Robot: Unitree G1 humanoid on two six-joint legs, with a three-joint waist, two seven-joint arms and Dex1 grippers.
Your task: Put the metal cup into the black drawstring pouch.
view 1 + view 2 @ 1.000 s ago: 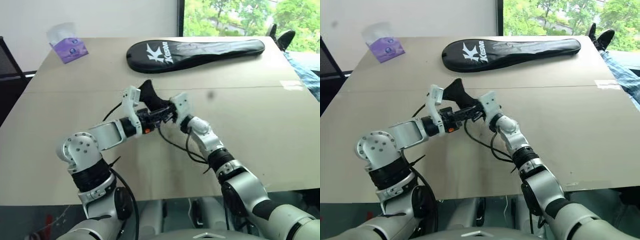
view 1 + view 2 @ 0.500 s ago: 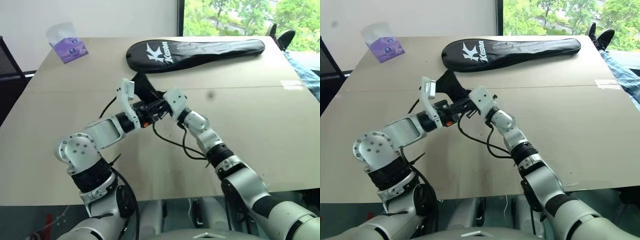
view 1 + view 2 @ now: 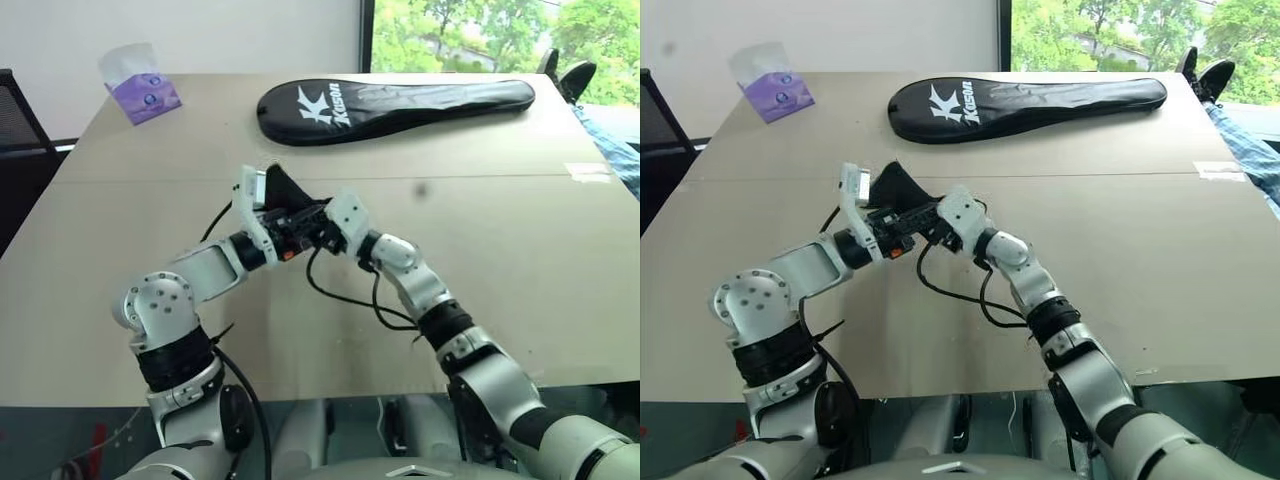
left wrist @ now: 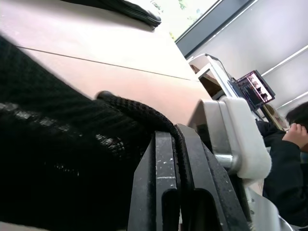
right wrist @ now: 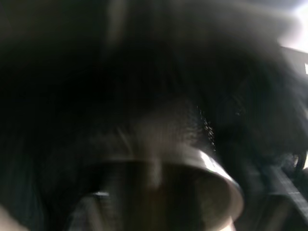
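The black drawstring pouch (image 3: pixel 283 188) is held up above the table (image 3: pixel 520 260) between my two hands, near the middle. My left gripper (image 4: pixel 173 139) is shut on the pouch's edge, with the black cord (image 4: pixel 139 113) running into its closed fingers. My right gripper (image 3: pixel 318 228) meets the pouch from the right, pressed close against the left one. In the right wrist view the metal cup (image 5: pixel 159 192) shows as a shiny rim just ahead of the gripper, with black fabric all around it. In the head views the cup is hidden.
A long black racket cover (image 3: pixel 395 102) with white lettering lies at the far side of the table. A purple tissue pack (image 3: pixel 143 92) stands at the far left corner. A strip of tape (image 3: pixel 587 172) lies at the right. A seated person (image 4: pixel 293 159) is in the left wrist view.
Both hands kept the pouch at about the same spot, shifting it only slightly. The right wrist has turned against the pouch.
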